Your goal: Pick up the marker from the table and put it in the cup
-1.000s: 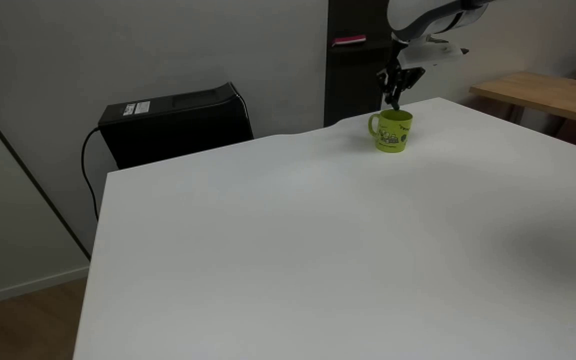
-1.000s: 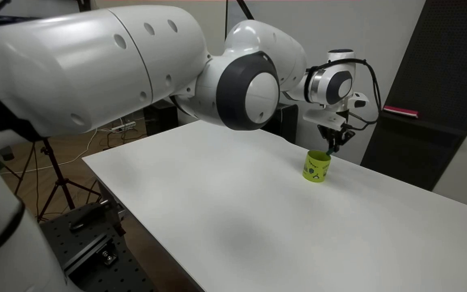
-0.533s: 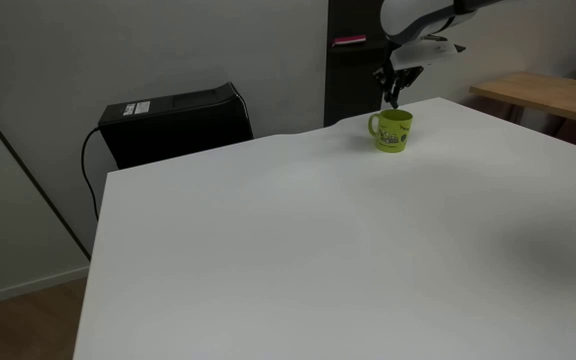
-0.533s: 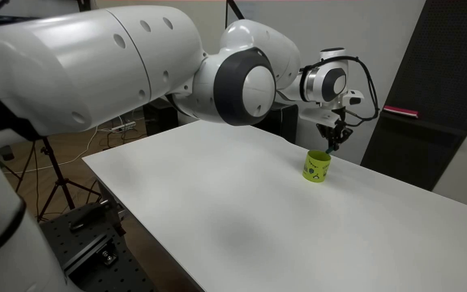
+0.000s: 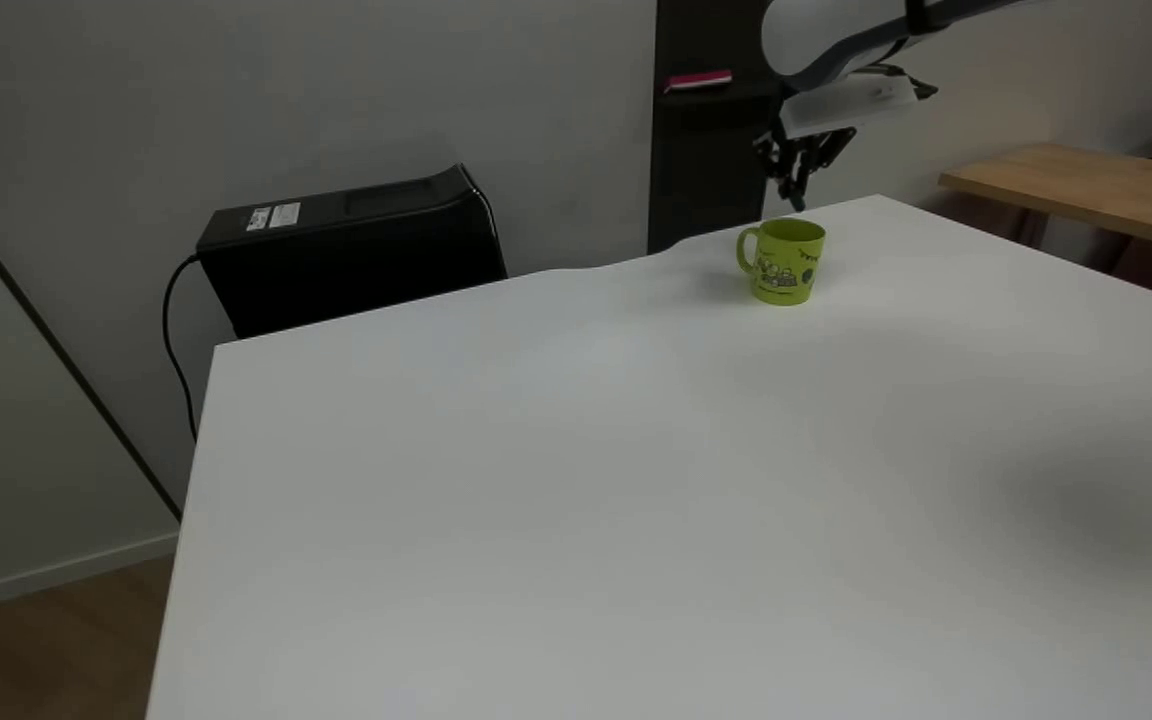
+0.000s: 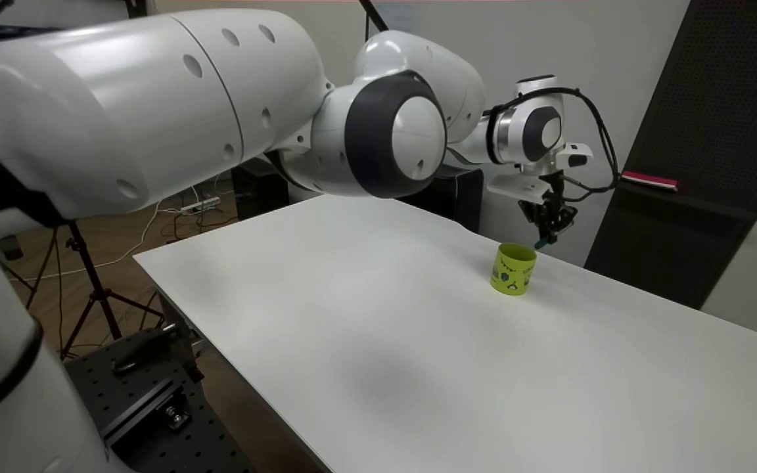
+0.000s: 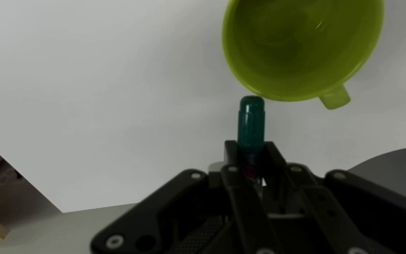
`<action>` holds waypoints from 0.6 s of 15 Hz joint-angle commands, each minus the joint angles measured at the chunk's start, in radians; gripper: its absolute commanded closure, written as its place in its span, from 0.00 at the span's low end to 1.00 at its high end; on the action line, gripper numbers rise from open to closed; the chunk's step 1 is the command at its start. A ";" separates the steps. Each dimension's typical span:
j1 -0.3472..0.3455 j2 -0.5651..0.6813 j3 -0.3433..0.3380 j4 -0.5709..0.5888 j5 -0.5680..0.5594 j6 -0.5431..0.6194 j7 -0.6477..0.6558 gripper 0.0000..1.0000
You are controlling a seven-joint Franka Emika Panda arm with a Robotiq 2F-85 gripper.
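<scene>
– How is the pincer (image 7: 251, 150) set in the wrist view?

– It is drawn together at the lower centre of the frame, and the marker (image 7: 251, 123) is pinched in it, the green end protruding.

– How is this step best done?

– The placing is judged to be in hand; the grip should not be loosened yet. The mouth of the cup (image 7: 301, 46) is seen at the upper right of the frame, so the end should be carried that way, clear above the rim, and lowered only once centred over the hollow. If released now, the marker would probably be dropped beside the cup, onto the counter (image 7: 118, 106).

– Which way is it pointed?

– Its long axis is laid almost straight up the wrist frame, the green end aimed at the rim's lower left edge.

– And from farther off?

– In an exterior view, right of centre, the marker (image 6: 541, 244) is seen tilted, the end slanted down and leftward, just beside the rim's right edge. A steeper angle would be preferred before release. The cup is stood upright on the counter in both exterior views.
</scene>
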 commanded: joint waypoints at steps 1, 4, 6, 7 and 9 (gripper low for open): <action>0.025 -0.019 -0.035 -0.017 -0.015 0.004 0.076 0.97; 0.039 -0.017 -0.044 -0.021 -0.010 0.013 0.100 0.97; 0.048 -0.018 -0.048 -0.025 -0.010 0.013 0.112 0.97; 0.055 -0.015 -0.050 -0.028 -0.009 0.015 0.119 0.97; 0.066 -0.016 -0.052 -0.037 -0.010 0.019 0.132 0.97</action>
